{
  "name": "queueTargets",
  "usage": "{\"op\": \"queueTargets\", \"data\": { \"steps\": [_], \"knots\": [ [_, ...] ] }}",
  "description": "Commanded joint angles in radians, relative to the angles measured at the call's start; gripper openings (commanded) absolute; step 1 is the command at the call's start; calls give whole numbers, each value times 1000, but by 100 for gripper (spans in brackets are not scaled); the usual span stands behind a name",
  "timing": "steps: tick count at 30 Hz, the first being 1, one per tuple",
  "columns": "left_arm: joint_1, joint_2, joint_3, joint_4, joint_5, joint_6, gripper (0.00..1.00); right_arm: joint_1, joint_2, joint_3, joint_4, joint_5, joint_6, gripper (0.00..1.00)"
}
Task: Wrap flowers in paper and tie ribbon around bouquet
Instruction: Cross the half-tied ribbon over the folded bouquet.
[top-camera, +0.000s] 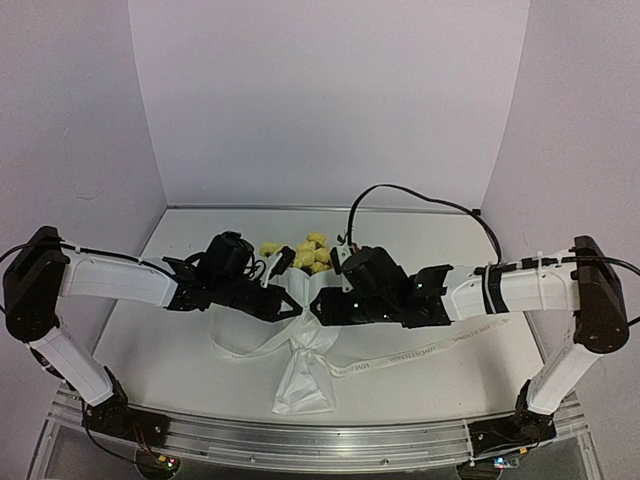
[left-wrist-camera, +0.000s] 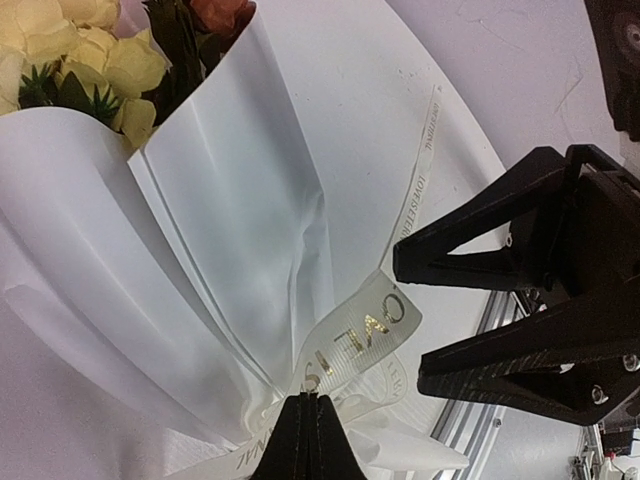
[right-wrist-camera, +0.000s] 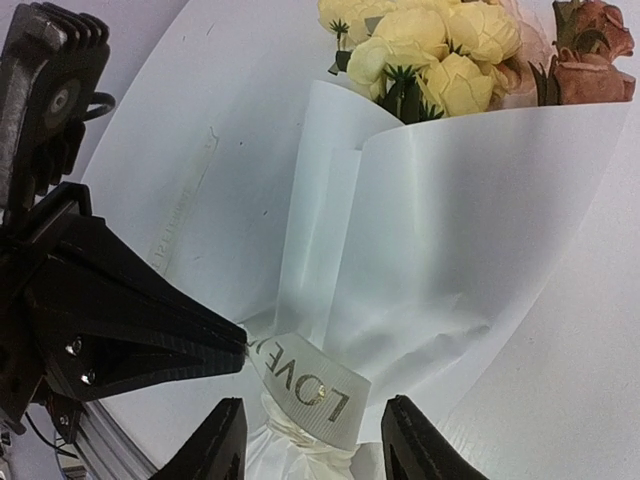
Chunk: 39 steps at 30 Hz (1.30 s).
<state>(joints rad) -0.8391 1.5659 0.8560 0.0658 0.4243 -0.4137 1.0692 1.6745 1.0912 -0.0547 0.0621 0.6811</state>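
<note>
The bouquet lies mid-table: yellow flowers (top-camera: 305, 255) and an orange-brown bloom (right-wrist-camera: 590, 55) poke out of a white paper (top-camera: 303, 385) cone. The cream lettered ribbon (top-camera: 420, 355) is wound round the pinched waist, its tails trailing left and right. My left gripper (left-wrist-camera: 308, 402) is shut on a ribbon loop (left-wrist-camera: 360, 335) at the knot. Facing it, my right gripper (right-wrist-camera: 315, 440) stands open. Its fingers (right-wrist-camera: 225, 445) straddle the loop (right-wrist-camera: 305, 385) without touching it. In the top view both grippers (top-camera: 290, 298) (top-camera: 318, 305) meet at the waist.
A metal rail (top-camera: 300, 440) runs along the table's near edge just below the cone's tail. White walls (top-camera: 330, 100) close in the back and sides. A black cable (top-camera: 420, 200) arcs above the right arm.
</note>
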Motion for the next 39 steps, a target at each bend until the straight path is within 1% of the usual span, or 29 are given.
{"op": "queueTargets", "data": {
  "steps": [1, 4, 12, 16, 20, 22, 24, 26, 27, 28, 32, 34, 35, 39],
  "knots": [
    [-16, 21, 55, 37, 26, 27, 0, -5, -29, 31, -26, 5, 14, 46],
    [-24, 33, 66, 35, 29, 30, 0, -6, -24, 33, -33, 5, 20, 41],
    [-32, 47, 81, 32, 30, 35, 0, -6, -6, 55, -82, 6, 20, 44],
    [-34, 57, 88, 32, 38, 38, 0, -6, -4, 56, -102, 13, 25, 43],
    [-38, 66, 95, 34, 42, 39, 0, -6, -5, 56, -106, 16, 32, 35],
    [-39, 68, 96, 35, 42, 40, 0, -6, -3, 58, -110, 15, 36, 28],
    [-40, 70, 97, 34, 47, 41, 0, -7, -2, 58, -112, 19, 39, 18],
    [-40, 71, 95, 32, 55, 41, 0, -9, -4, 60, -119, 30, 44, 3],
    [-40, 67, 90, 31, 51, 40, 1, -9, -6, 60, -124, 36, 45, 0],
    [-40, 60, 83, 30, 42, 38, 3, -9, -9, 59, -126, 46, 45, 0],
    [-40, 5, 29, 56, -11, 35, 29, -10, -36, 47, -123, 38, 41, 0],
    [-39, -18, 9, 64, -25, 42, 37, -9, -47, 46, -108, 13, 32, 0],
    [-40, -25, 3, 67, -29, 49, 39, -8, -53, 44, -99, 5, 28, 0],
    [-41, -24, -9, 77, -16, 65, 40, -9, -56, 54, -94, -11, 29, 0]
  ]
}}
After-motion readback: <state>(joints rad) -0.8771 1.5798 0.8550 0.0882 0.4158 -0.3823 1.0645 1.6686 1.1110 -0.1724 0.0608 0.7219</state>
